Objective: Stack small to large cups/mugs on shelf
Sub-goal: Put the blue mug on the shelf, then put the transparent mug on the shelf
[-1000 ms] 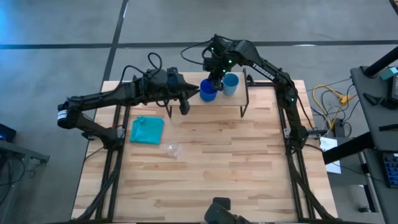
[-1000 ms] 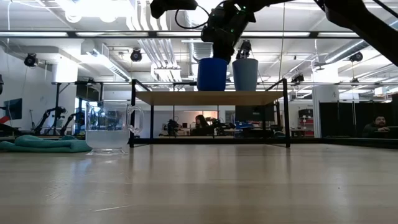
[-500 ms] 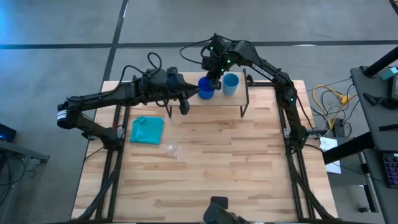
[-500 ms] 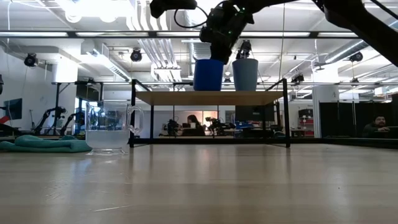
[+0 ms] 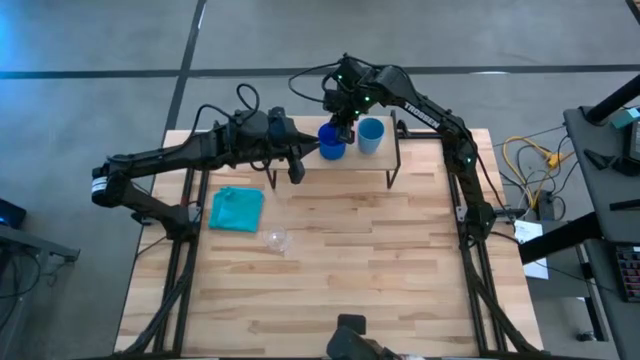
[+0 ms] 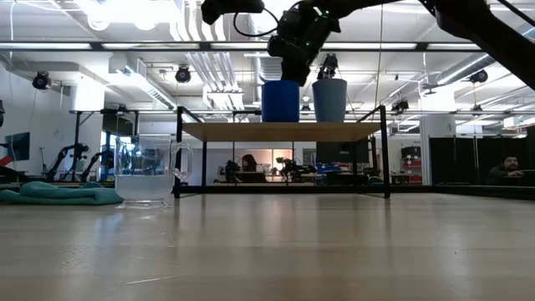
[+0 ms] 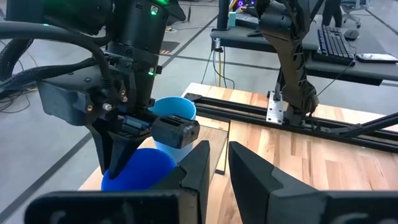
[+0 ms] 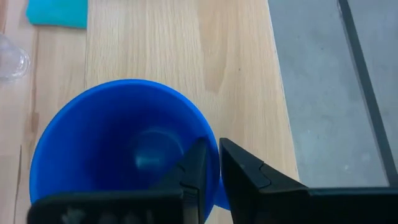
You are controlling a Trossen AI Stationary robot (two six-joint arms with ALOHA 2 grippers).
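Observation:
The dark blue mug (image 5: pixel 331 142) (image 6: pixel 281 101) stands with its base on the shelf (image 5: pixel 362 165) (image 6: pixel 284 131), left of the light blue cup (image 5: pixel 371 135) (image 6: pixel 329 99), which also rests there on its base. My right gripper (image 5: pixel 341 122) (image 8: pixel 211 149) is over the mug, shut on its rim. The clear cup (image 5: pixel 275 240) (image 6: pixel 146 171) stands on the table near the teal cloth. My left gripper (image 5: pixel 308 150) (image 7: pixel 214 155) hovers level at the shelf's left end, slightly open, just beside the mug (image 7: pixel 140 168); no touch shows. My right gripper pinches the dark blue mug's rim (image 8: pixel 208 138) on the far side, one finger inside the mug and one outside. The fingers come from above, pointing down. The mug is upright, its base on the shelf board.
A teal cloth (image 5: pixel 237 210) lies at the table's left side. The shelf's black legs (image 6: pixel 385 150) stand on the table's far part. Open wood (image 5: pixel 380 270) spreads over the near half. Desks and a seated person (image 6: pixel 506 167) show in the room beyond.
My right gripper, still shut on the dark blue mug, has shifted a little toward the table's left along the shelf. The mug has moved with it, upright, and a wider gap now shows between it and the light blue cup.

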